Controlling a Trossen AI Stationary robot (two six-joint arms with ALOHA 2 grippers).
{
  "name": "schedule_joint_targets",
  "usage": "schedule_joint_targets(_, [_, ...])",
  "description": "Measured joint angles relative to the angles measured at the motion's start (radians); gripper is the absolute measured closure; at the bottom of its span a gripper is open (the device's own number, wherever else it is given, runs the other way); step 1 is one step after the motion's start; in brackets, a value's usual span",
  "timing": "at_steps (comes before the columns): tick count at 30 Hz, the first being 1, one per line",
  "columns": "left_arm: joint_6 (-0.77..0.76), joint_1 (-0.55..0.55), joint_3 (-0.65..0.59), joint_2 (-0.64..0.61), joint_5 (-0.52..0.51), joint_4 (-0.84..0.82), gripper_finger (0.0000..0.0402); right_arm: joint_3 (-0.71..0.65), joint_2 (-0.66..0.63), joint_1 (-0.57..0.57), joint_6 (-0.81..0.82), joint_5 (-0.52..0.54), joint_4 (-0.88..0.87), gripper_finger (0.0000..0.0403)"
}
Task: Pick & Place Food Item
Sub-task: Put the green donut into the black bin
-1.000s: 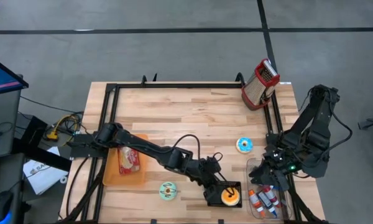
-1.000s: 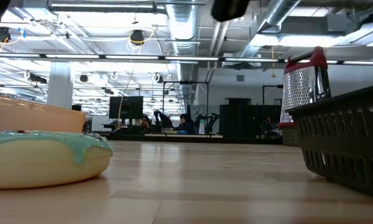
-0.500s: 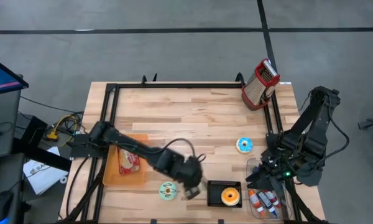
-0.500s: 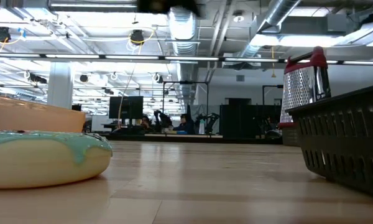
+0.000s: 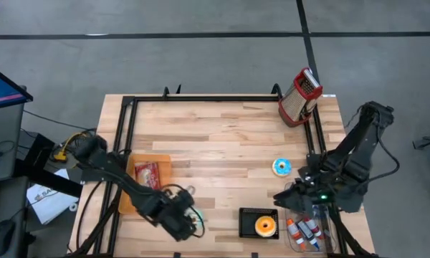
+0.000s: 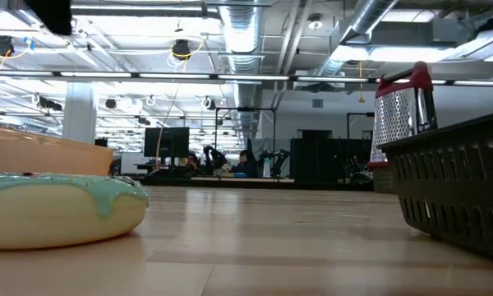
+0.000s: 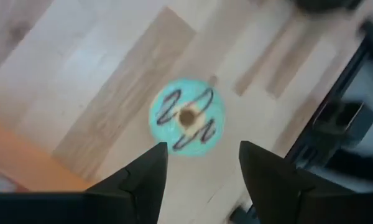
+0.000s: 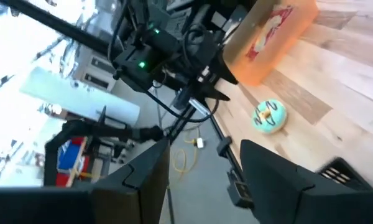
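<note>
the left gripper hangs right over the teal doughnut near the front edge of the wooden surface, just beside the orange tray that holds a packaged snack. its jaws stand spread and empty, one finger to each side of the doughnut as the left wrist view looks down on it. the low view shows the same doughnut lying flat on the surface.

the step in hand looks like reaching for this doughnut. to do it well, the gripper should come straight down with the doughnut centred between the fingers, close across its full width rather than on the edge, and squeeze gently so the soft ring is not crushed or flicked away. the tray wall is close, so the nearer finger needs room on that side.

the doughnut is a round ring lying flat, hole facing up, so it has no real long axis; any approach angle across it serves equally. the dark squiggles on its icing give no useful direction.

an orange doughnut already sits in the black basket, and a blue-iced doughnut lies farther back. the right gripper is starting to move in near the basket's right side, jaws spread and empty.
</note>
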Motion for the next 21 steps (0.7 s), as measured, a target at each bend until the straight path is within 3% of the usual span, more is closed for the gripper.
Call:
schedule_joint_targets(4, [-0.088,-0.020,-0.225,-0.153,-0.017,0.188,0.0211,0.000,0.055,-0.083,-0.018,-0.084,0.068,0.0214])
schedule_joint_targets(9, [-0.100,-0.046,-0.428,-0.296,-0.022,0.325,0.0233,0.000,0.145,-0.207,-0.029,-0.272,0.153,0.0214])
schedule_joint_targets(13, [-0.085,-0.034,-0.511,-0.358,0.042,0.345,0.0241,0.000,0.217,-0.265,-0.039,-0.332,0.258,0.0214])
schedule_joint_targets(17, [-0.005,0.008,-0.536,-0.351,0.110,0.408,0.0231,0.001,0.254,-0.299,-0.045,-0.338,0.303,0.0214])
schedule_joint_targets(21, [0.085,0.052,-0.543,-0.305,0.114,0.444,0.0216,0.020,0.265,-0.314,-0.050,-0.333,0.295,0.0214])
